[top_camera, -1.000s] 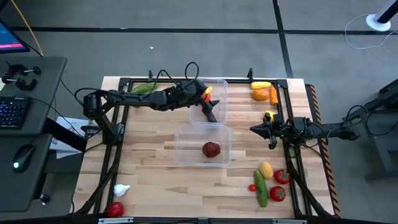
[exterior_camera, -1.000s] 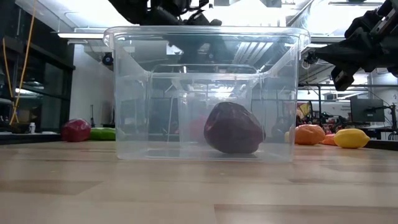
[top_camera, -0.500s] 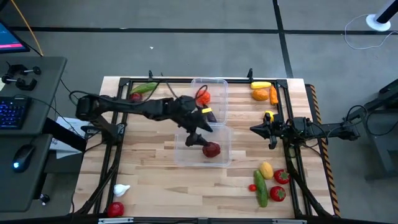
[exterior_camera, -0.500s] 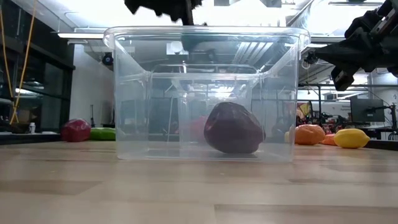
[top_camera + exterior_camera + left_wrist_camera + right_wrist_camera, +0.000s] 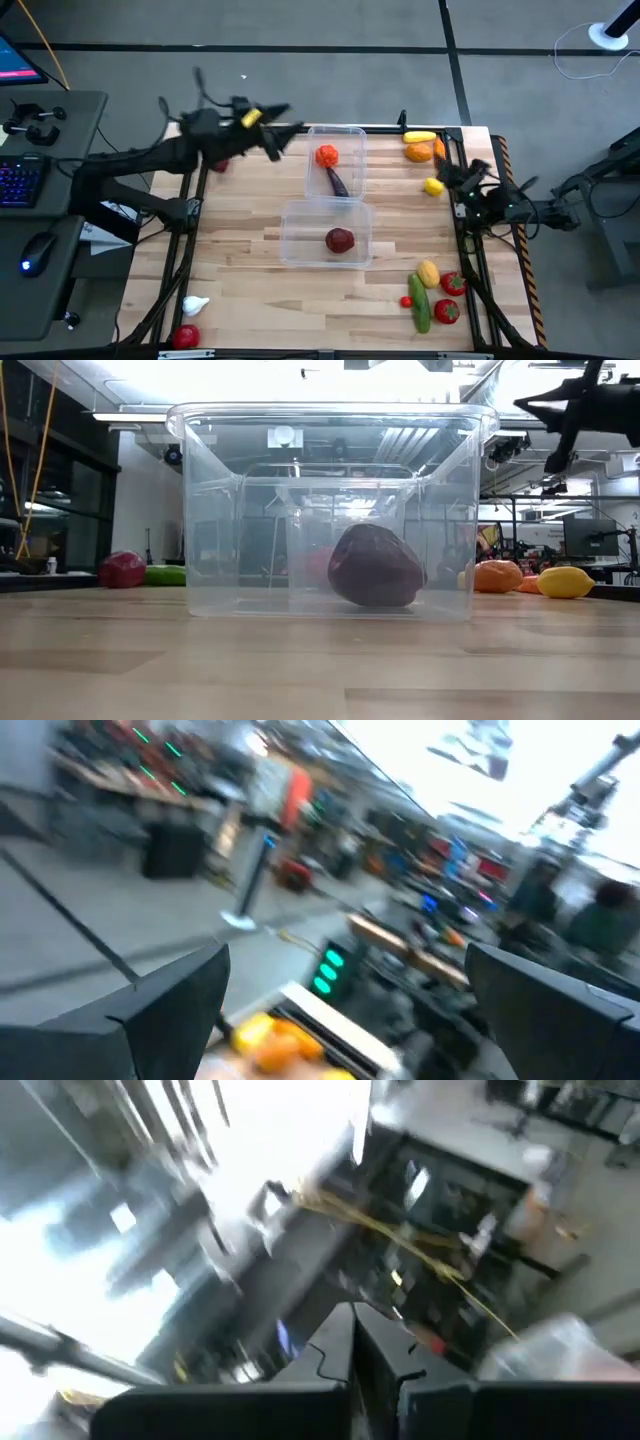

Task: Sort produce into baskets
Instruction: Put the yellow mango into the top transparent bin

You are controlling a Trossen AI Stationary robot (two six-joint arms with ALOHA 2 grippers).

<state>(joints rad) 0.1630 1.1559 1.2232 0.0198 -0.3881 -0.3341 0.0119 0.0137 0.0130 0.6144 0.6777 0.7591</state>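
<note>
- Holding a dark red fruit [image 5: 340,240], the near clear basket [image 5: 293,250] at table centre.
- Touching its far end, the second basket [image 5: 355,135], with an orange-red piece [image 5: 327,156] and a dark eggplant [image 5: 338,183].
- Far-left of that basket, left gripper [image 5: 275,138], fingers spread, empty.
- Right of it, right gripper [image 5: 448,176], fingers pressed together, beside a lemon [image 5: 433,186].
- Near-right, a cucumber [image 5: 419,303] and tomatoes [image 5: 447,312].

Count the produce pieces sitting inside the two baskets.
3. A dark red piece lies in the near basket; an orange-red piece and a dark purple piece lie in the far basket.
</note>
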